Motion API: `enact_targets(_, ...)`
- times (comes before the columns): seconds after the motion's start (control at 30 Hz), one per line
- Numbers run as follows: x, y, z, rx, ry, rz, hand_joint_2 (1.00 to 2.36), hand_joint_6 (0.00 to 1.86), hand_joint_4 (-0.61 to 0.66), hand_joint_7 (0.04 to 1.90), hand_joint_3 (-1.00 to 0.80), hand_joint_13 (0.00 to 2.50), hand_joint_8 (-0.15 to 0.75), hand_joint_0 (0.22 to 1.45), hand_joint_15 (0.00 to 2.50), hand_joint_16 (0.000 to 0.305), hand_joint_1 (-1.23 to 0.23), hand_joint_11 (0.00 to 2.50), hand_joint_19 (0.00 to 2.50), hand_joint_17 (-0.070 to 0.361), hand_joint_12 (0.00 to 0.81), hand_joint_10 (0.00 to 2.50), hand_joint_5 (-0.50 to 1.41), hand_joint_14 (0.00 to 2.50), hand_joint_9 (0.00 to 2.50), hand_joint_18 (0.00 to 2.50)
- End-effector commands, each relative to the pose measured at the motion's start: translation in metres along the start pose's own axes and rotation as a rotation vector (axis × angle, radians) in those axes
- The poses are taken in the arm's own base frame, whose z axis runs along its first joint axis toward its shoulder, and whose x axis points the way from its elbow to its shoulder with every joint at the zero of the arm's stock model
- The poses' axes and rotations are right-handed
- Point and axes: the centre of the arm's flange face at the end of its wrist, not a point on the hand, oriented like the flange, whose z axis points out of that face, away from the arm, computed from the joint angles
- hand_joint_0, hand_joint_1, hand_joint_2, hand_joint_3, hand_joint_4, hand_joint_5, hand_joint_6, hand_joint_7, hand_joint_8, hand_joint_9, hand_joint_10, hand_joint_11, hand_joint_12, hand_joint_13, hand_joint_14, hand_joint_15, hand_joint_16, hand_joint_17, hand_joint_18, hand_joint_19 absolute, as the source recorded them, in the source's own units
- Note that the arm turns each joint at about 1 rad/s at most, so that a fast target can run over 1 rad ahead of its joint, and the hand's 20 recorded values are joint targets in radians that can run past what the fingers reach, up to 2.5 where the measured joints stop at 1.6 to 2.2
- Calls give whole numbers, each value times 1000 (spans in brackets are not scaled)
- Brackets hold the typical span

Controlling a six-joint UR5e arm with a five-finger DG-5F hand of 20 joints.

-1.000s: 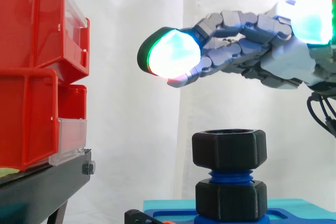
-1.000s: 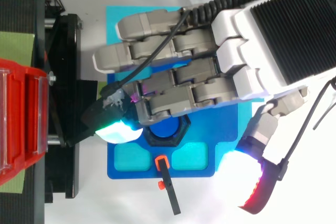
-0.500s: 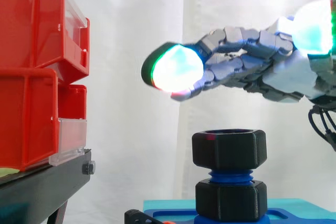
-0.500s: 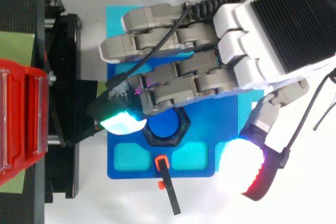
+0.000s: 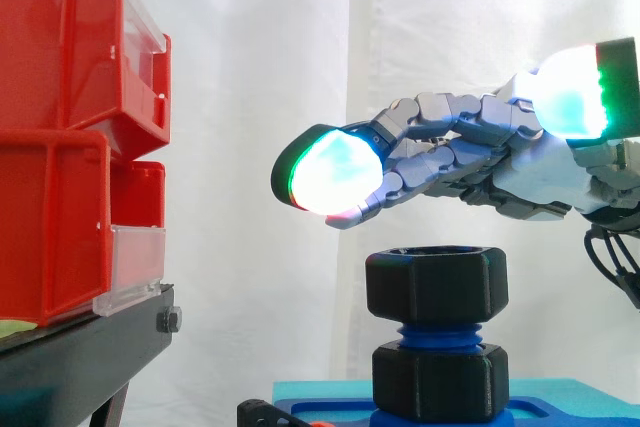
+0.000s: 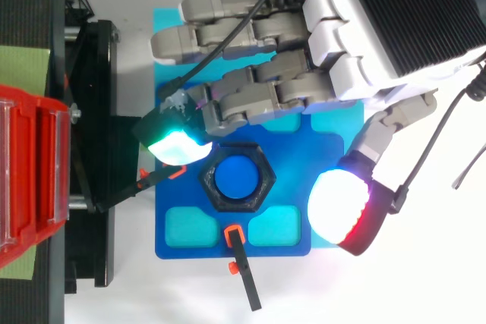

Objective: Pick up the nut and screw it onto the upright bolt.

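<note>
A black hexagonal nut [image 5: 436, 285] sits on top of the upright blue bolt [image 5: 436, 334], above a second black nut [image 5: 440, 380] at the bolt's foot. From above, the nut [image 6: 236, 180] rings the blue bolt end [image 6: 235, 177]. The bolt stands on a blue fixture plate [image 6: 292, 186]. My hand [image 6: 319, 66] hovers above and behind the nut, touching nothing. Its fingers [image 5: 440, 147] stretch out nearly straight to the left, and the thumb [image 6: 345, 206] is spread to the side. The hand is open and holds nothing.
Stacked red bins [image 5: 70, 137] stand on a black stand [image 5: 80, 367] at the left. Small black clamps with orange ends [image 6: 237, 256] hold the blue plate at its front and left edges. A white curtain hangs behind.
The hand has drawn back off the nut toward the far side of the plate, leaving the nut and bolt end uncovered from above. The nut has not moved.
</note>
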Motion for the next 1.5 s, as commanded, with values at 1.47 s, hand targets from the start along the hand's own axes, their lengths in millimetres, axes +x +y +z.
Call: enact_targets(1.47, 12, -15, -7, 9, -1, 2, 1000, 529, 229, 1465, -500, 139, 281, 472, 0, 38, -159, 0, 0, 86, 325, 0, -66, 0, 393, 0)
